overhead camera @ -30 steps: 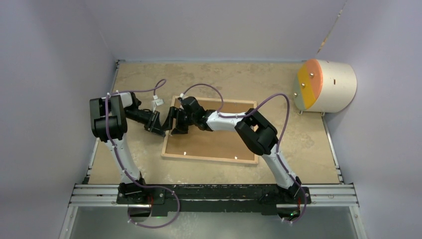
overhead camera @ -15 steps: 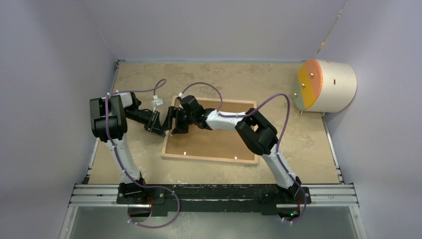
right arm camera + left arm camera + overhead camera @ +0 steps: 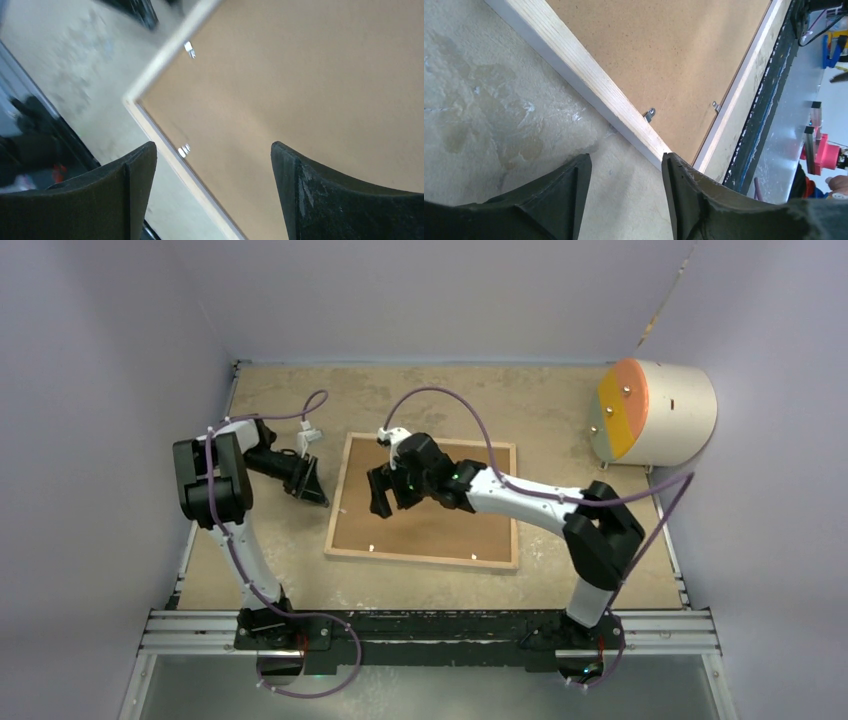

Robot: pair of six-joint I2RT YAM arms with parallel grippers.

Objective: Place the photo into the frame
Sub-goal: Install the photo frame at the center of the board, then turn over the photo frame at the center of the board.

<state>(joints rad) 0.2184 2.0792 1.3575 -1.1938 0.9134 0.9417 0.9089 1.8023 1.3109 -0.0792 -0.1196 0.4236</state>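
Observation:
The frame (image 3: 420, 558) lies face down on the table, its light wood rim (image 3: 614, 95) up. A brown backing board (image 3: 440, 525) fills it, with small metal tabs (image 3: 650, 114) along the edge. The photo is out of view. My left gripper (image 3: 316, 490) is open just off the frame's left side; in the left wrist view only bare table lies between the left gripper's (image 3: 626, 165) fingers. My right gripper (image 3: 384, 504) hangs open over the left part of the board. In the right wrist view the right gripper (image 3: 214, 150) is above the board, inside the rim (image 3: 155, 127), and holds nothing.
A cream cylinder with an orange and yellow face (image 3: 650, 412) stands at the back right. A metal rail (image 3: 430, 625) carrying both arm bases runs along the near edge. Walls close in on the left, back and right.
The left gripper has opened but stayed near the frame's edge. The right gripper has shifted right over the board, opened wider, and its elbow has swung out to the right.

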